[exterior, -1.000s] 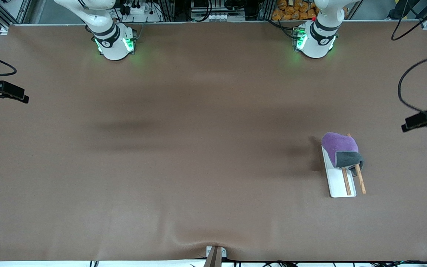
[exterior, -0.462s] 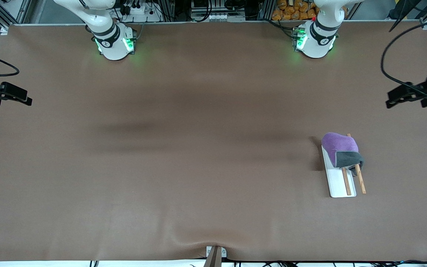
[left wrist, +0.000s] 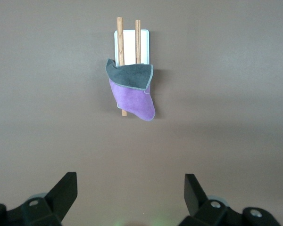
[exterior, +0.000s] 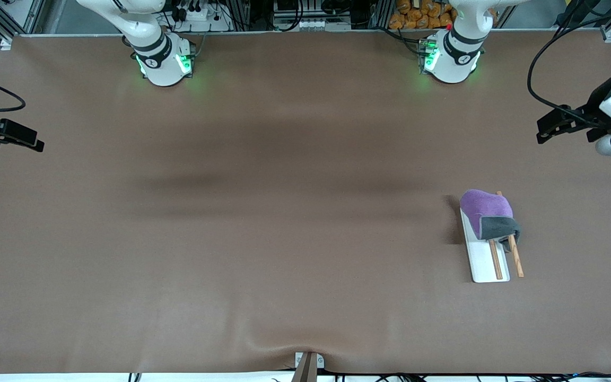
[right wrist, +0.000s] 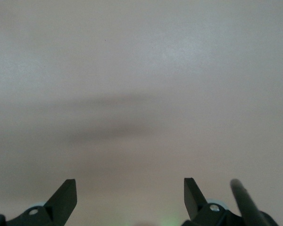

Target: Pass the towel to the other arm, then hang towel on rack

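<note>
Already the small purple cloth towel [exterior: 483, 212] drapes the white-based, wooden-rod rack [exterior: 488, 260]; left gripper [exterior: 549, 127] and right gripper [exterior: 22, 140] (jaws wide, empty) should retreat clear of the bench.

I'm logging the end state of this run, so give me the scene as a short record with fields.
towel: small purple cloth with dark grey reverse, draped over the rack's rods
rack: white flat base with two brown wooden rods, toward the left arm's end of the table
left gripper: open, empty, up over the table edge at its own end
right gripper: open, empty, over the table's edge at its own end
task state: towel hung
</note>
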You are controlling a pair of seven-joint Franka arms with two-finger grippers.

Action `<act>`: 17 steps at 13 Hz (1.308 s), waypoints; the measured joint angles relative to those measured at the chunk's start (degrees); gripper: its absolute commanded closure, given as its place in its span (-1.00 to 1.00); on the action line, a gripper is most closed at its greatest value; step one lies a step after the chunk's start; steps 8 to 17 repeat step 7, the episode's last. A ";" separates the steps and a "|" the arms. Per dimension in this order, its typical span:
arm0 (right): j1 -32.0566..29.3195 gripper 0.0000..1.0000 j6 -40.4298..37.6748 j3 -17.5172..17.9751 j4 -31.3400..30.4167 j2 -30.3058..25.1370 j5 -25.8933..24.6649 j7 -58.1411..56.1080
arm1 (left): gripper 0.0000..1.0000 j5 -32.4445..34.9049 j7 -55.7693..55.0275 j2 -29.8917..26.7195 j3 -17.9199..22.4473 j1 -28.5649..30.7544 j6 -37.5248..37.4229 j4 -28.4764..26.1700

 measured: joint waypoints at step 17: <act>0.07 -1.00 0.04 -0.08 0.00 0.00 0.05 0.10 | -1.00 0.00 0.00 -0.44 0.76 0.08 -0.51 -0.16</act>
